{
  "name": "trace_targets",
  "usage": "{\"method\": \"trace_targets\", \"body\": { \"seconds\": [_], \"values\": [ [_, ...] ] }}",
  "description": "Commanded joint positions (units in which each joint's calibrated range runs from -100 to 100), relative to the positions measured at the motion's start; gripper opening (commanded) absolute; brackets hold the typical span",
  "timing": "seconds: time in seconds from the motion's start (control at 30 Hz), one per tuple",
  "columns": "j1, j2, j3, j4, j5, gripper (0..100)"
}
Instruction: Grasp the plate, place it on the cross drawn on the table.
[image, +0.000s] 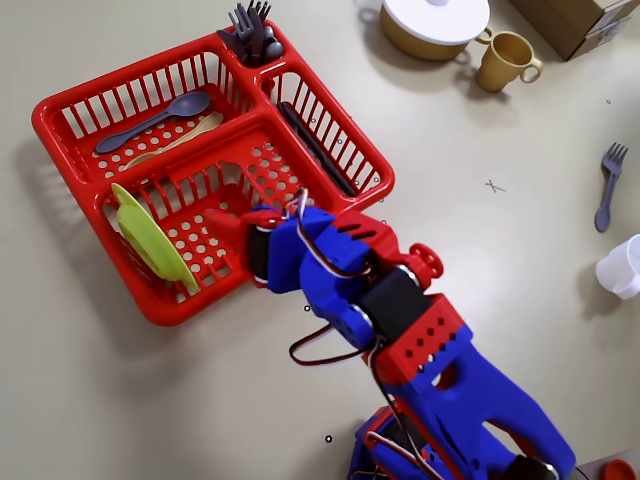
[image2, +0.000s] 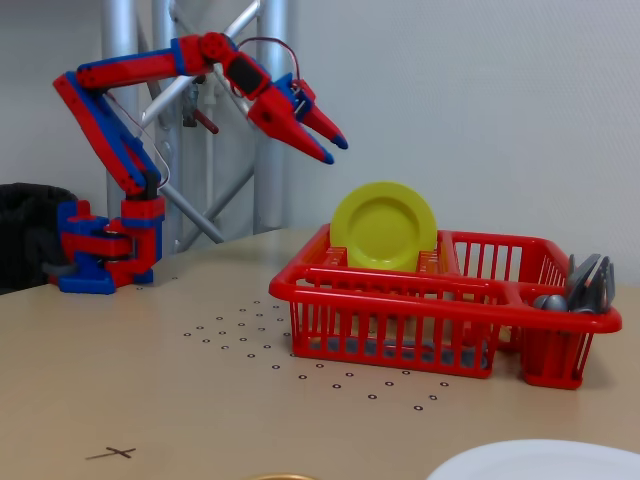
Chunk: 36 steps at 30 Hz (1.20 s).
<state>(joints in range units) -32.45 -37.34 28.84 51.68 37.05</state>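
A: Fixed view first, nearest thing first: the cross (image2: 118, 453) sits bare on the table (image2: 200, 420) at the front, well apart from everything else. Behind it stands the red dish rack (image2: 400, 300), with the plate (image2: 384, 226) upright on its edge at the rack's far end.

B: And the gripper (image2: 334, 145)?

A: High in the air, above and to the left of the plate, touching nothing. Its fingers lie close together, only a narrow gap at the tips, and they hold nothing (the overhead view hides the tips too much to add more).

B: So this is the approach, I'd say.

A: Agreed. In the overhead view the plate (image: 150, 240) leans against the rack's left wall. The next move calls for opening the fingers, then descending over the plate's top rim without catching the rack (image: 60, 115).
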Motion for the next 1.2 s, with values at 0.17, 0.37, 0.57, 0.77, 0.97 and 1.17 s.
{"method": "trace_targets", "body": {
  "seconds": [0.17, 0.37, 0.57, 0.77, 0.97, 1.17],
  "values": [
    [-2.0, 3.6, -5.8, -3.3, 6.3, 23],
    [-4.7, 8.0, -4.8, -6.1, 6.6, 27],
    [-9.0, 13.3, -8.1, -7.2, 6.8, 27],
    [-11.9, 19.9, -11.5, -8.3, 6.6, 27],
    [-11.5, 23.1, -11.6, -11.7, 8.2, 28],
    [-11.0, 27.0, -15.3, -12.0, 8.5, 26]
  ]
}}
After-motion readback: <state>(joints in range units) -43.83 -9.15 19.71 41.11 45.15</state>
